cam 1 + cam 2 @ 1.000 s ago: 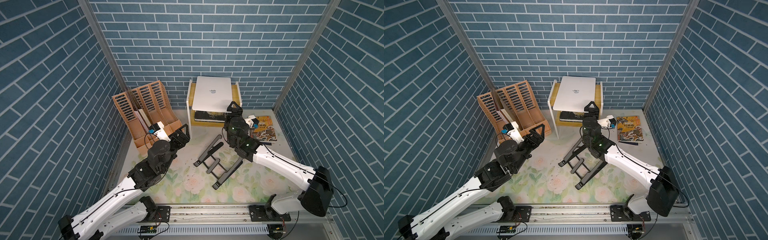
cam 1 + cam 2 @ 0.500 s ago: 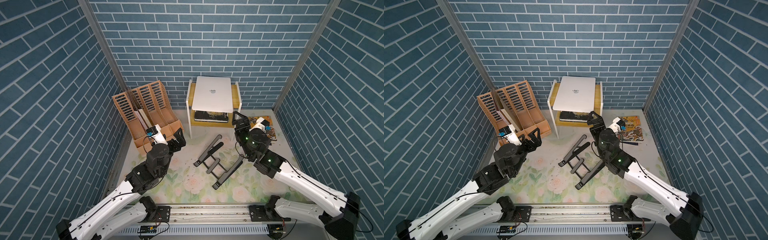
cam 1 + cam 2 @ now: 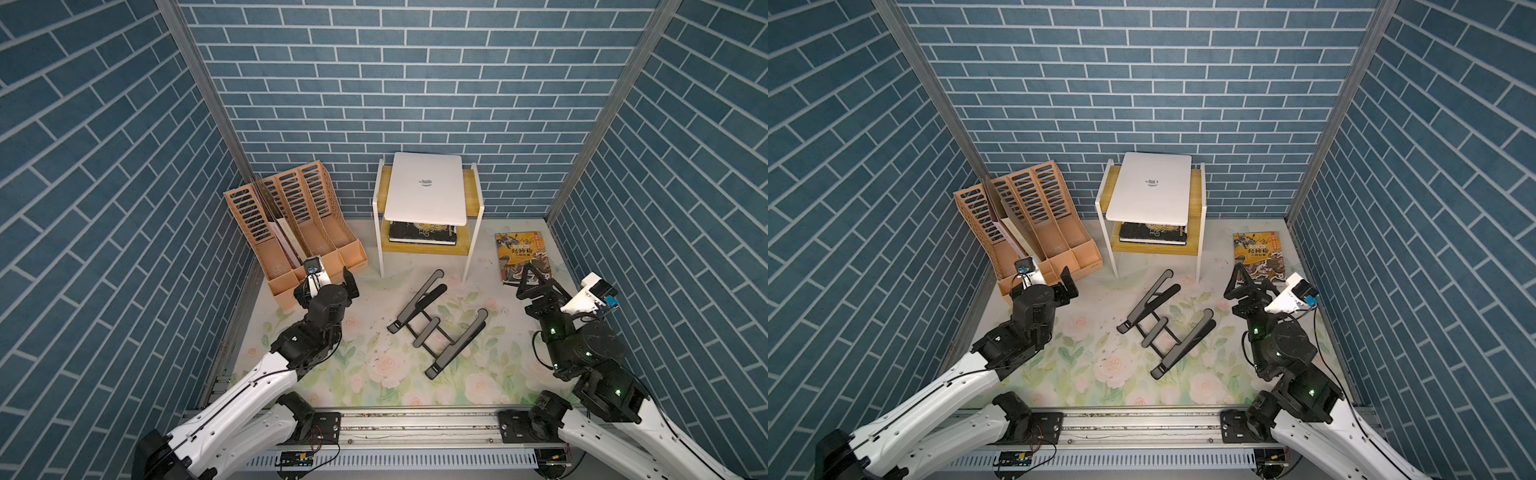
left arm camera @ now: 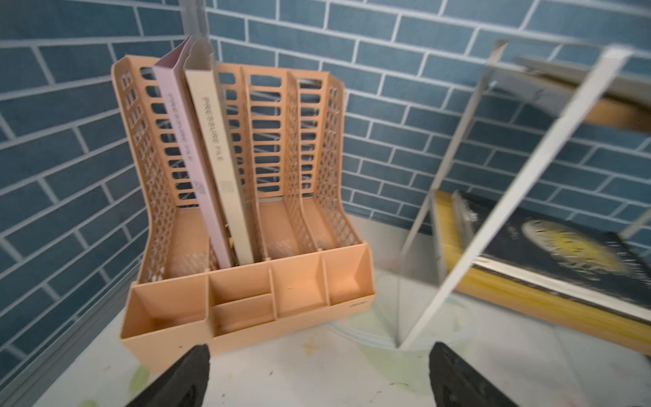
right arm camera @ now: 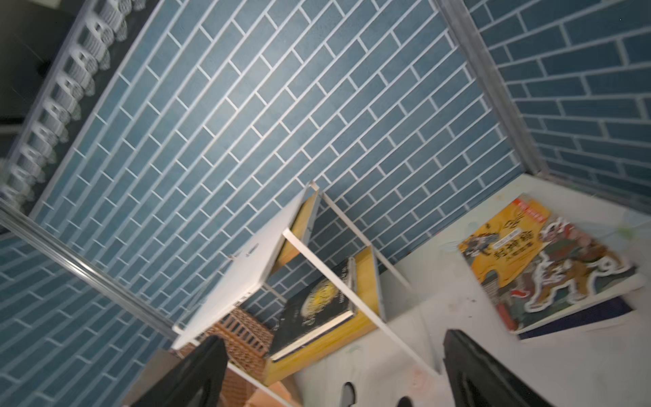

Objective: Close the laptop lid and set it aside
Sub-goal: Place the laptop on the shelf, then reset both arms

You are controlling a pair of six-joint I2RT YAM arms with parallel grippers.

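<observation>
The silver-white laptop lies on the top of a small white-framed shelf table against the back wall. The laptop lid is down flat with the dark apple logo facing up. My left gripper hangs open over the mat beside the file rack, left of the table and clear of the laptop. My right gripper stands open near the book on the right, also well clear. In the wrist views both grippers have nothing between their jaws. The right wrist view shows the laptop edge-on.
A black folding stand lies on the floral mat in the middle. A peach file rack with folders stands at the back left. Dark books fill the table's lower shelf. An orange-covered book lies at the back right.
Both arms have drawn back from the shelf table: the right gripper swung right toward the orange book, the left pulled back beside the file rack. Both jaws opened slightly wider.
</observation>
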